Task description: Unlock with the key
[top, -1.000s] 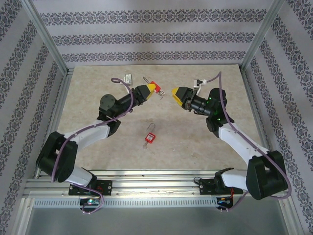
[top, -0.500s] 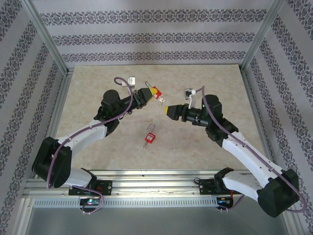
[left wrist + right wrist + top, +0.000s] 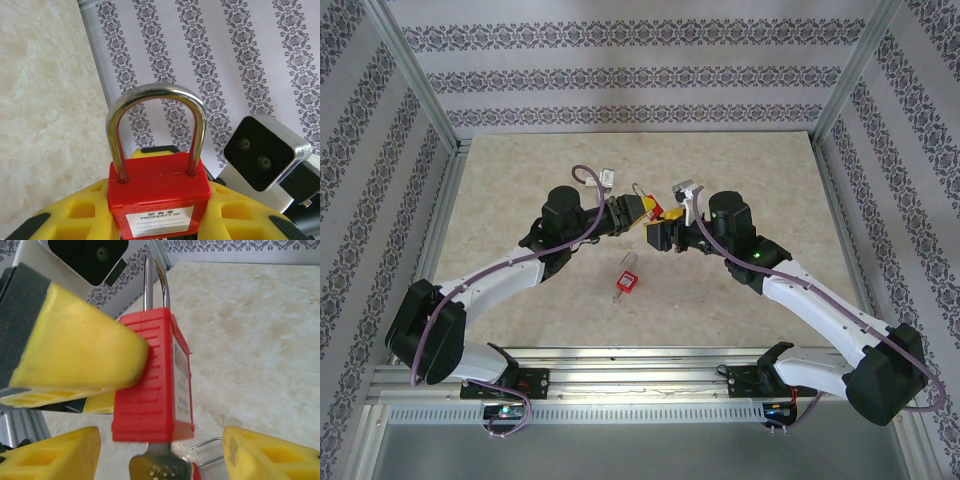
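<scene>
Top view: left gripper [image 3: 632, 212] clamps the padlock [image 3: 651, 208] at frame centre. Right gripper [image 3: 658, 236] sits just lower right of it. Spare padlock [image 3: 625, 282] lies lower centre.

Left wrist: padlock body pinched, shackle [image 3: 156, 95] pointing up.

Right wrist: key [image 3: 160, 469] hangs under the padlock, long axis vertical, between the right gripper's wide-spread jaws, not gripped.

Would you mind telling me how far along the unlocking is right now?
Done: left gripper holds the red padlock off the table, key in its base. In hand: right gripper stands open around the key. Left: grip it, turn it, free the shackle, both legs still seated.
</scene>
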